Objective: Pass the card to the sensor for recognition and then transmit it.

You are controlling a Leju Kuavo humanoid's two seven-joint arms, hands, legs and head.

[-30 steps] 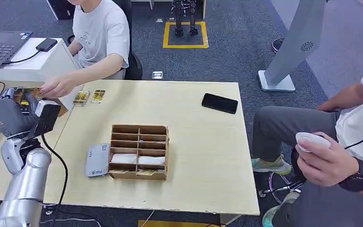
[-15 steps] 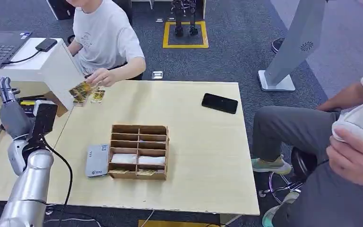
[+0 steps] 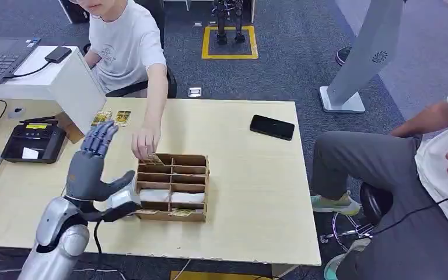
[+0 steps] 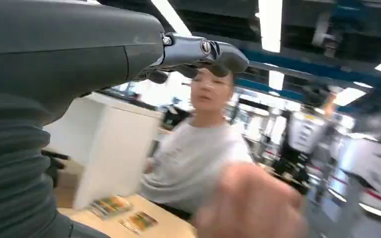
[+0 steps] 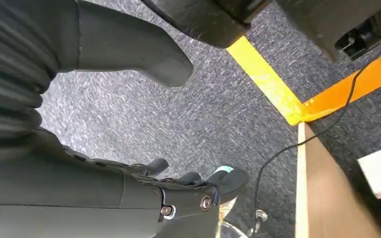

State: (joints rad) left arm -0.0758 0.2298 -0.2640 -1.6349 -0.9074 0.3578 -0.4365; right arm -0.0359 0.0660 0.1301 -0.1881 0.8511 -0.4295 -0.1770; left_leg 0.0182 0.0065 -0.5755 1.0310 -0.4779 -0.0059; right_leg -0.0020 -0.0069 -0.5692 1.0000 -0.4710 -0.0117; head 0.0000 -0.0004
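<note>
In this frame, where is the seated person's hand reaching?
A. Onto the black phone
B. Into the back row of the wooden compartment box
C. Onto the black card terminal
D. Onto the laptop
B: the person's hand holds a card at the back compartments of the wooden box, far from the phone.

Black phone (image 3: 272, 127) lies near the far right of my surface (image 3: 251, 192), wooden compartment box (image 3: 172, 186) sits mid-surface with a person's hand (image 3: 145, 143) at its far-left corner, laptop (image 3: 0, 55) far left, black terminal (image 3: 33, 143) nearer.
</note>
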